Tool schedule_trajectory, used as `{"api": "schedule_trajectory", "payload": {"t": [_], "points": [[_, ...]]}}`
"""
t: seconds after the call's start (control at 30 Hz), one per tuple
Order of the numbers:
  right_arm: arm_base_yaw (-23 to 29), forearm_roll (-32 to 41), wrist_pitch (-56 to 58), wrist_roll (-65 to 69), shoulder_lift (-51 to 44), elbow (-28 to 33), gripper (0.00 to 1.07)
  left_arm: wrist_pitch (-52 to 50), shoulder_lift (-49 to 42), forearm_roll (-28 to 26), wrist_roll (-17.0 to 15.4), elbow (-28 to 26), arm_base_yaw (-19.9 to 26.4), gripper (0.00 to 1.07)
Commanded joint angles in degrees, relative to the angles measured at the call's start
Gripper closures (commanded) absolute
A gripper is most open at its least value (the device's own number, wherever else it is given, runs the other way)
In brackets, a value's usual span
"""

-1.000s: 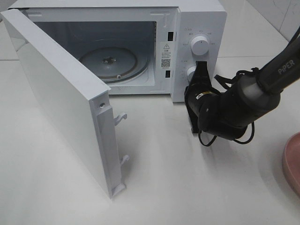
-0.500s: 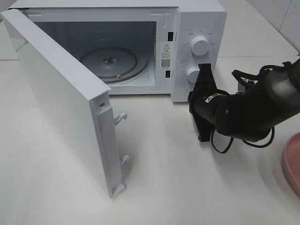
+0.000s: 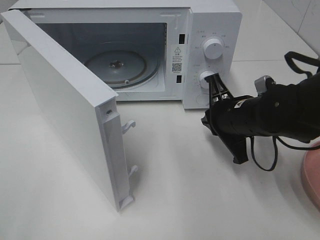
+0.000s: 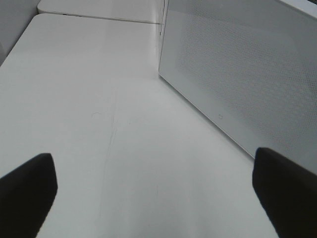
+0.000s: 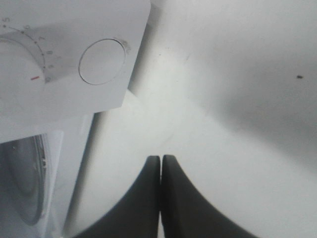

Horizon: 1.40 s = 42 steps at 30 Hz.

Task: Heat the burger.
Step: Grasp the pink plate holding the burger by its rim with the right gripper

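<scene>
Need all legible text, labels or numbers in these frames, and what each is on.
Sticker on the microwave door frame: warning triangle and QR code, print too small to read.
Markings around the upper knob and lower knob: too small to read.
Dial scale in the right wrist view: digits, too blurred to quote.
Nothing else carries text.

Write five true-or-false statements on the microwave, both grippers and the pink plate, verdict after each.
1. The microwave door stands open. True.
2. Food sits on the turntable. False: it is bare.
3. The right gripper has its jaws shut. True.
4. The left gripper has its jaws shut. False: they stand wide apart.
5. The pink plate lies left of the microwave. False: it is at the right edge of the exterior view.
</scene>
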Motion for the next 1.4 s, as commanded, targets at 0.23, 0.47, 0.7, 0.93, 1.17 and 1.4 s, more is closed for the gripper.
{"api": "schedule_trajectory", "payload": {"t": [0.23, 0.47, 0.7, 0.93, 1.17, 1.4], "points": [[-5.7, -0.4, 15.2, -21.6, -3.3, 0.2, 1.07, -0.3, -1.4, -0.1, 0.0, 0.1, 0.1, 0.06], [-11.0, -1.0, 28.7, -42.8, -8.6, 0.2, 1.07, -0.3, -1.4, -0.2, 0.0, 0.1, 0.1, 0.06], [-13.5, -5.2, 38.4, -52.2, -13.2, 0.2, 1.07, -0.3, -1.4, -0.2, 0.0, 0.1, 0.1, 0.06], [-13.5, -17.4, 46.8, -54.4, -19.0, 0.2, 1.05, -0.3, -1.4, -0.2, 0.0, 0.1, 0.1, 0.06], [-13.5, -23.0, 56.7, -54.7, -22.1, 0.2, 1.02, -0.3, -1.4, -0.2, 0.0, 0.1, 0.1, 0.06], [-13.5, -29.2, 63.1, -54.8, -22.2, 0.2, 0.92, -0.3, -1.4, -0.2, 0.0, 0.1, 0.1, 0.06]]}}
